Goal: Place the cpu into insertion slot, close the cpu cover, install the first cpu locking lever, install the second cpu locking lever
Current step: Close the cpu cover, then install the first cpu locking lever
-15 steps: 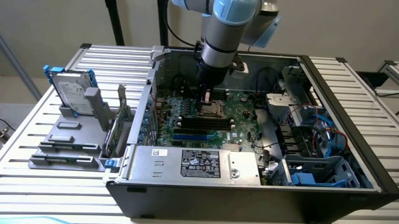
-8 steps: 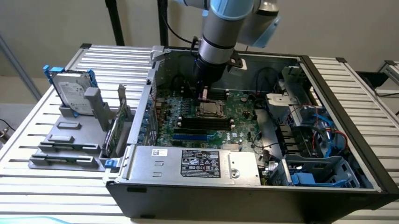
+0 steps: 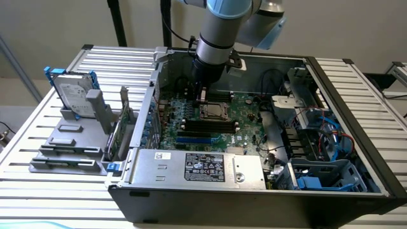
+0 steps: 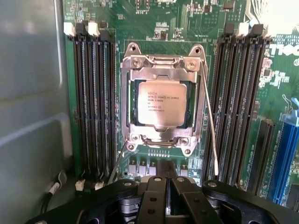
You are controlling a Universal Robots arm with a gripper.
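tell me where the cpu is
In the wrist view the cpu sits in the insertion slot, framed by the cpu cover, between two black memory slot banks.

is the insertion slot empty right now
No, the cpu sits in it, with the cpu cover down over its edges.

Not much you can actually read here, folks. The cpu (image 4: pixel 158 103), straight ahead of the fingers (image 4: pixel 161 173), has a few lines of dark print on its metal top, but I can't make out a word. Off to one side of the fingers, past the memory slots (image 4: pixel 236 98), the green board (image 4: pixel 163 23) has big white letters (image 4: pixel 286 49), cut off at the edge and unreadable. Well away from the fingers, the power supply (image 3: pixel 152 167) has a black-and-white sticker (image 3: pixel 204 167), print too fine. Same with the hard drive (image 3: pixel 73 98) label.
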